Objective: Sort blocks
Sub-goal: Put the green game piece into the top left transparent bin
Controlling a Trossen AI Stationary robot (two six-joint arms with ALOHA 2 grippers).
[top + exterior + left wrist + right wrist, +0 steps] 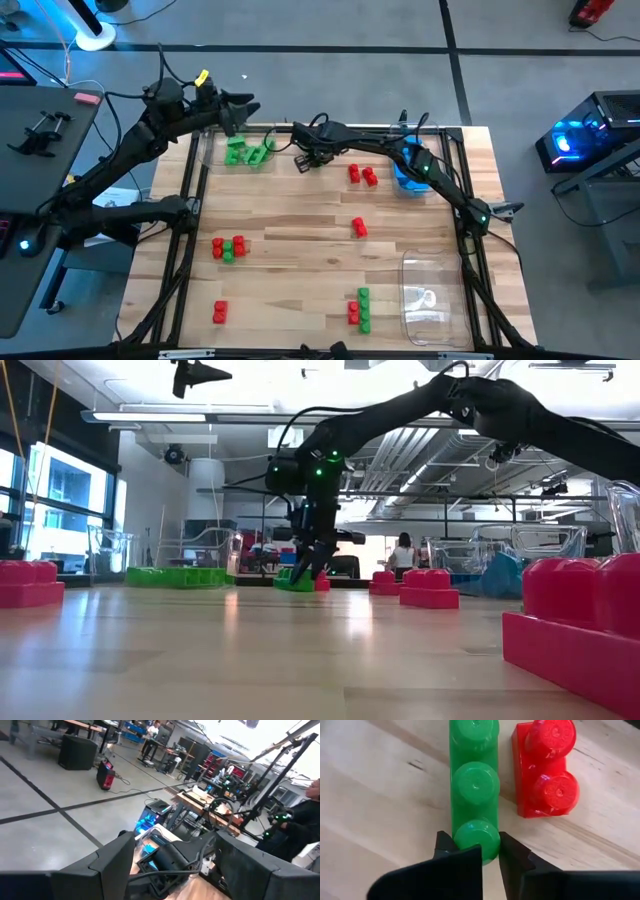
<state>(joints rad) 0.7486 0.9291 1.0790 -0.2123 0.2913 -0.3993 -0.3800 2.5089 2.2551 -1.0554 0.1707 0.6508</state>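
Observation:
My right gripper (pixel 303 160) is down at the table's far middle, almost shut at one end of a green three-stud block (pixel 474 780) that lies flat on the wood. A red two-stud block (pixel 545 770) lies right beside it. In the low view the right gripper (pixel 308 572) points down at the green block (pixel 293 582). My left gripper (pixel 238 112) is open and empty, raised over the far left corner above a clear tray holding green blocks (pixel 246 152). Its wrist view shows its own spread fingers (pixel 110 865), the right arm, part of the table and the room. My right gripper is almost shut by the green block's end stud (pixel 476 837), with nothing between its two fingers. The fingers come from above, pointing down. The block lies flat on the table, studs up.
A clear tray with blue blocks (pixel 408 175) stands at the far right, and another clear tray (pixel 430 295) at the near right. Loose red blocks (pixel 362 175), (pixel 359 228), (pixel 220 312) and mixed red and green blocks (pixel 228 247), (pixel 358 308) are scattered on the table.

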